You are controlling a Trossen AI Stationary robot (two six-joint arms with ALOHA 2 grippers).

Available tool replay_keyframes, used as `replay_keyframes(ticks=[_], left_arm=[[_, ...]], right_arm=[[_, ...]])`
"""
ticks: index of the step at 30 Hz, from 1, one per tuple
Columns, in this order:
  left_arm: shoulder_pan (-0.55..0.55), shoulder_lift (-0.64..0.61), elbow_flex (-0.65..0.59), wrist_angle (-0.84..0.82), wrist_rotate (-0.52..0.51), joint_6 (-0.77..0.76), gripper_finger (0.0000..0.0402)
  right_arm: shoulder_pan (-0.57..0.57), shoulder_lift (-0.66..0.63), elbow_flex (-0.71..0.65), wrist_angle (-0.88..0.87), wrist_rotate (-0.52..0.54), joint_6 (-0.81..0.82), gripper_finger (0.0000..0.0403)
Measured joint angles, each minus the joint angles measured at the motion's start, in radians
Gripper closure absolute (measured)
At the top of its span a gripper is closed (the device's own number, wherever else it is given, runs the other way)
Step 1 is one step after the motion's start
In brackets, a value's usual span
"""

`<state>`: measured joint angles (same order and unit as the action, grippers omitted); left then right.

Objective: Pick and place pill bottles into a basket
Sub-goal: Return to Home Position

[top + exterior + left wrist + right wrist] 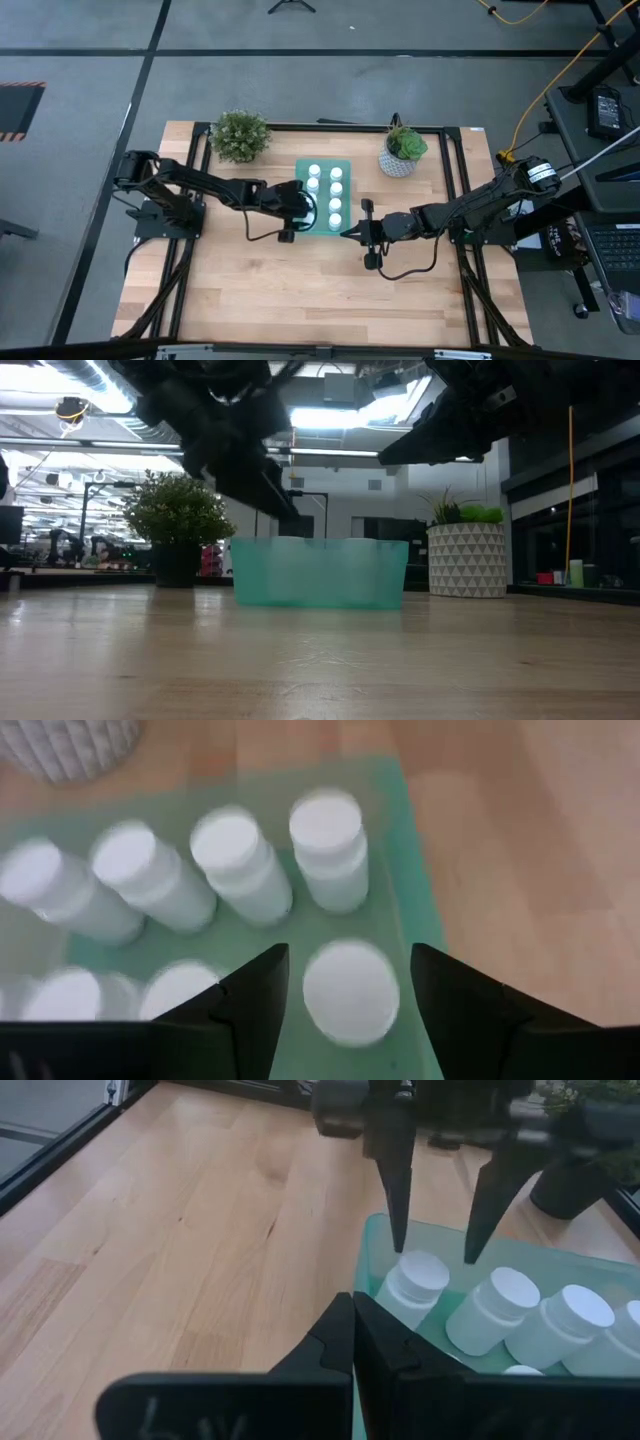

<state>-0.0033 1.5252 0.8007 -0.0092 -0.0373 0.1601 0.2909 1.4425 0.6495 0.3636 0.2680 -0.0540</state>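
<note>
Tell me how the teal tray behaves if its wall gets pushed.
Likely slides rather than tips: the teal tray sits low and wide on the smooth wooden table. Its thin translucent wall may flex. The pill bottles standing inside could topple.

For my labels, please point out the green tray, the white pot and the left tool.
green tray [320, 575]: low view, front wall
white pot [466, 562]: low view, side wall
left tool [434, 1254]: right wrist view, midway between fingertips

Wooden table [280, 300] with teal basket [320, 575], bushy potted plant [240, 135] and white-potted plant [400, 158].
</note>
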Motion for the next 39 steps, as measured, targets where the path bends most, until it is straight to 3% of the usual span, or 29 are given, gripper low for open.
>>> replay_keyframes(ticks=[10,18,26,33,39], left_arm=[[-0.052,-0.219,0.0,-0.122,-0.011,0.019,0.0198],[-0.12,-0.492,-0.009,-0.298,-0.185,0.012,0.0276],[-0.195,-0.739,-0.252,-0.152,-0.239,-0.049,0.0393],[-0.207,-0.96,-0.465,0.007,-0.255,-0.072,0.04],[-0.206,-1.161,-0.606,0.045,-0.259,-0.068,0.04]], right_arm=[[0.0,0.0,0.0,-0.001,0.0,-0.003,0.0401],[0.0,0.0,0.0,-0.001,0.0,-0.003,0.0383],[0.0,0.0,0.0,-0.061,0.0,0.053,0.038],[0.0,0.0,0.0,-0.017,0.0,0.074,0.0382],[-0.001,0.0,0.0,-0.005,-0.036,0.035,0.0398]])
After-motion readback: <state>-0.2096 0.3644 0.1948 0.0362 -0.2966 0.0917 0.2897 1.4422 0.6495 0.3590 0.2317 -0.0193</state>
